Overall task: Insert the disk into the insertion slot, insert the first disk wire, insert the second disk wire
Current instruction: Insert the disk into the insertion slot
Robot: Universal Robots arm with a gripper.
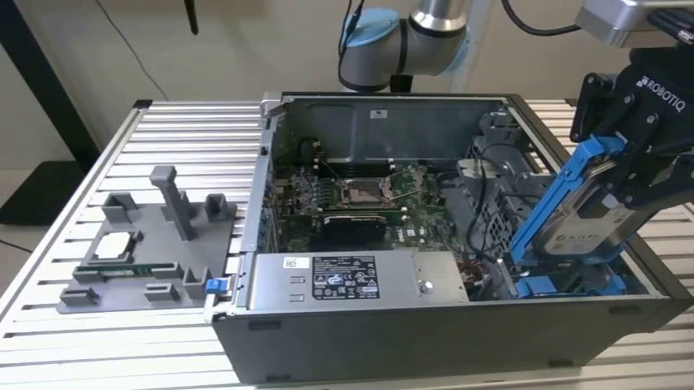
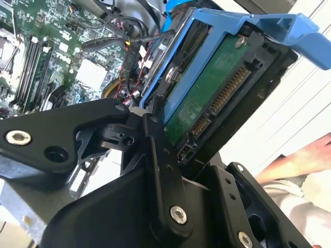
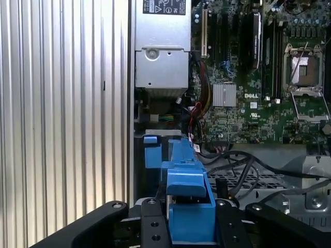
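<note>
In the exterior view my gripper (image 1: pixel 616 188) is shut on the disk (image 1: pixel 591 226), a silver-grey drive with a white label in a bright blue carrier (image 1: pixel 555 199). The disk hangs tilted over the front corner of the open computer case at the exterior view's right. Its lower end sits at the grey drive cage (image 1: pixel 493 213), where the insertion slot (image 1: pixel 564 280) lies beside blue plastic parts. The second wrist view shows the disk's green underside (image 2: pixel 207 95) and connector between my fingers (image 2: pixel 160 170). In the first wrist view the blue carrier (image 3: pixel 189 199) is clamped above perforated metal (image 3: pixel 243 178). Black wires (image 3: pixel 243 160) lie loose nearby.
The open case (image 1: pixel 434 341) holds a motherboard (image 1: pixel 347 195) and a power supply (image 1: pixel 347 278). A grey fixture plate (image 1: pixel 152 244) with small parts lies on the slatted table (image 1: pixel 65 341) at the exterior view's left. A person's hand (image 2: pixel 305 155) appears beyond the disk.
</note>
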